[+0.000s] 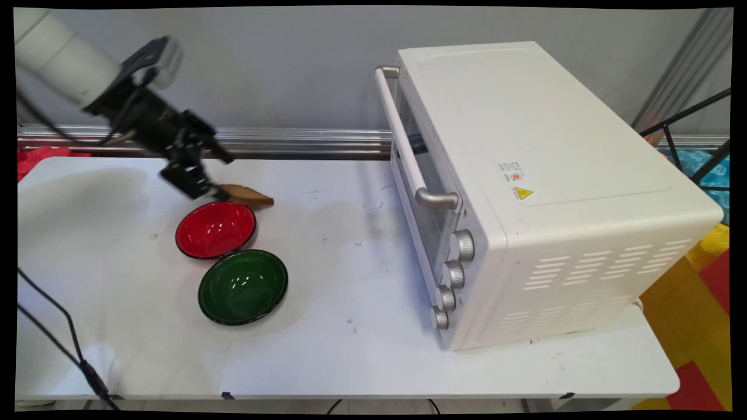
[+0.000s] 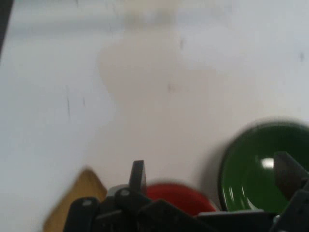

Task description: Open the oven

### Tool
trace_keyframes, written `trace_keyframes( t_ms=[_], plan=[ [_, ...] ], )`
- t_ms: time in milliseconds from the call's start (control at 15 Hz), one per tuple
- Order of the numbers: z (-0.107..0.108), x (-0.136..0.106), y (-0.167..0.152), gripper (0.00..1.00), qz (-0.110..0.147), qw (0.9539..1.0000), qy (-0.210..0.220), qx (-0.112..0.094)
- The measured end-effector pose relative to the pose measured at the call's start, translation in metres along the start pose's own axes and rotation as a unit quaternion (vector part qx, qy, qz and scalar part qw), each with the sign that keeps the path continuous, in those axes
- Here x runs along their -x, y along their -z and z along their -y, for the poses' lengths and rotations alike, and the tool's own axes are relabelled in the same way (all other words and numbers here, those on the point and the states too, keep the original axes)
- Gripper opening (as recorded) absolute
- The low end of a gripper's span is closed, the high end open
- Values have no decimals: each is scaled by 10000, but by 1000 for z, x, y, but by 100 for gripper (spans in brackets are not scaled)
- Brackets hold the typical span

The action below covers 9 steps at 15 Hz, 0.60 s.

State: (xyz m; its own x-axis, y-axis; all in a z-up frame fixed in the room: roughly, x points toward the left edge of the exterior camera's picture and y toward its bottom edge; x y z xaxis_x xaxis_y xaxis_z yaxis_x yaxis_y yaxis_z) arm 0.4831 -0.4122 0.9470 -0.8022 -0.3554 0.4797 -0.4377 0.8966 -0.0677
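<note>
Two fingers (image 2: 137, 176) stand wide apart on my feed, holding nothing, hanging well above the tabletop (image 1: 350, 350). Nearest them lies a slice of bread (image 1: 248, 195), its end right under the lower fingertip. Below that tip sits the red bowl (image 1: 215, 229), touching the green bowl (image 1: 243, 286) beyond it. Well off from the fingers, the white toaster oven (image 1: 543, 192) stands with its door shut.
</note>
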Motion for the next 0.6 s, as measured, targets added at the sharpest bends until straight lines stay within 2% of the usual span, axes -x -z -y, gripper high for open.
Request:
trace_keyframes(
  t_ms=[200, 600],
  plan=[
    [5, -47, -6, 100, -187, 9998, -67, -99],
    [9, -116, -2, 100, -485, 9982, -96, -325]
  ],
)
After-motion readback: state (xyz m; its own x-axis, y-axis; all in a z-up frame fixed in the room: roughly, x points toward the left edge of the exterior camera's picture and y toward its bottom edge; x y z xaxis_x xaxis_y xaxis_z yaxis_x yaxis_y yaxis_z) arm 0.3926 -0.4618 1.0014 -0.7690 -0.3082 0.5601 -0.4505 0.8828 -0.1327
